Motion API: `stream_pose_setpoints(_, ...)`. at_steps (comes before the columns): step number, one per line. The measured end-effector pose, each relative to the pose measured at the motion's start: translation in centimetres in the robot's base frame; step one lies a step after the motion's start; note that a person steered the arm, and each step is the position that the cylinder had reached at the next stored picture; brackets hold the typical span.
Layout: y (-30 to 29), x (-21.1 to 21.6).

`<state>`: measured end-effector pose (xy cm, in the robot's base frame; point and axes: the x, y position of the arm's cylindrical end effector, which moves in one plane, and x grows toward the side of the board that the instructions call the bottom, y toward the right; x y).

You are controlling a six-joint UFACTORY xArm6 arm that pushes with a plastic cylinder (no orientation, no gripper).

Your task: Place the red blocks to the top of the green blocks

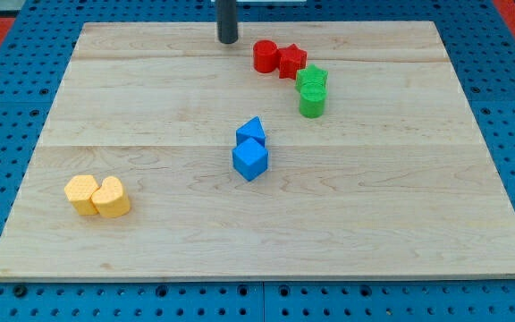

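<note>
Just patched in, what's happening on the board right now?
My tip sits near the view's top, left of the two red blocks, touching neither. The reds lie side by side, up and left of the two green blocks, one red next to the upper green. Two blue blocks and two yellow blocks lie elsewhere.

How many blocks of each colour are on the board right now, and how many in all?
Red blocks: 2, a cylinder and a star-like one
Green blocks: 2, a star and a cylinder
Blue blocks: 2, a wedge and a cube
Yellow blocks: 2, left and right
Total: 8
</note>
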<state>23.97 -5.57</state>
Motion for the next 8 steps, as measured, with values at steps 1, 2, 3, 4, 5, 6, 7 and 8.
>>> stream_pose_setpoints(1, 2.7, 3.8)
stream_pose_setpoints(2, 3.6, 3.8)
stream_pose_setpoints(3, 5.0, 3.3)
stream_pose_setpoints(4, 5.9, 2.0)
stream_pose_setpoints(5, 7.5, 1.1)
stream_pose_setpoints(6, 9.3, 1.0)
stream_pose_setpoints(7, 10.6, 1.0)
stream_pose_setpoints(8, 10.5, 0.5)
